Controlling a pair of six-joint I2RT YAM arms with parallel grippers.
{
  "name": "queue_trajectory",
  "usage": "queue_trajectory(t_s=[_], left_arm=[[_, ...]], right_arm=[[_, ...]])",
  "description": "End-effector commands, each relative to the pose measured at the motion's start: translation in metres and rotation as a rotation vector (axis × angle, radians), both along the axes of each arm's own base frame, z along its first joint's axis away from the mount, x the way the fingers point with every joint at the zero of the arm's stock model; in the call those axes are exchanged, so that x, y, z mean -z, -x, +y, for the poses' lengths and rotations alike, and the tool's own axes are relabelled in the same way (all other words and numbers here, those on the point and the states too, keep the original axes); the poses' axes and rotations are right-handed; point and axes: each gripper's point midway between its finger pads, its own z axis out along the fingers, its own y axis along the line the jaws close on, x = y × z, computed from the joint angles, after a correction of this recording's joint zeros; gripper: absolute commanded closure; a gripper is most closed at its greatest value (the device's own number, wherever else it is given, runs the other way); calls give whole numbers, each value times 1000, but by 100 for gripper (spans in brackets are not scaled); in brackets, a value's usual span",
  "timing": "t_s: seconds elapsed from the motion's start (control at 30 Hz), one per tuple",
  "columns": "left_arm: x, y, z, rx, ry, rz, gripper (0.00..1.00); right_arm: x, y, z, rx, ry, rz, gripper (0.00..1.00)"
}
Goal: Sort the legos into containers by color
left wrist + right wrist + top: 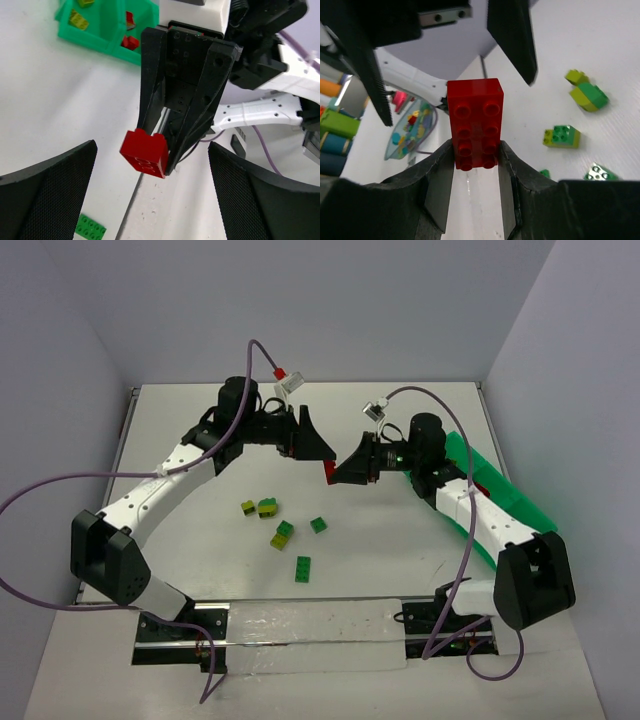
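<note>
Right wrist view shows the right gripper (475, 150) clamped on a red brick (474, 115), held above the table (400, 540) facing the left gripper (318, 445), whose fingers are spread apart. Loose legos (285, 532) lie below, well apart from the green tray (500, 480).

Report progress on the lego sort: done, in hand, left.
Done: the green tray holds a few yellow and red bricks, apparently in separate compartments.
In hand: the right gripper is shut on a red brick and faces the open left gripper.
Left: about five green and yellow-green pieces lie loose on the table, some stacked in two colours.
</note>
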Motion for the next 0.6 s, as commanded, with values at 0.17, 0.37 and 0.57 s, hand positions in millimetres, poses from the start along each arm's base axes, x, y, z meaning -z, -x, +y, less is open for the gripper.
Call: queue_trajectory(t_s=[0.17,0.37,0.57], left_arm=[[-30,-29,34,-195,-81,-156,1],[-20,-47,64,-314,-102,-130,1],[-7,-47,65,-301,-108,-99,1]], right_arm=[[26,-47,-80,418,309,-4,100],[78,-72,-241,1150,556,184,100],[102,-37,-333,1668,595,335,100]])
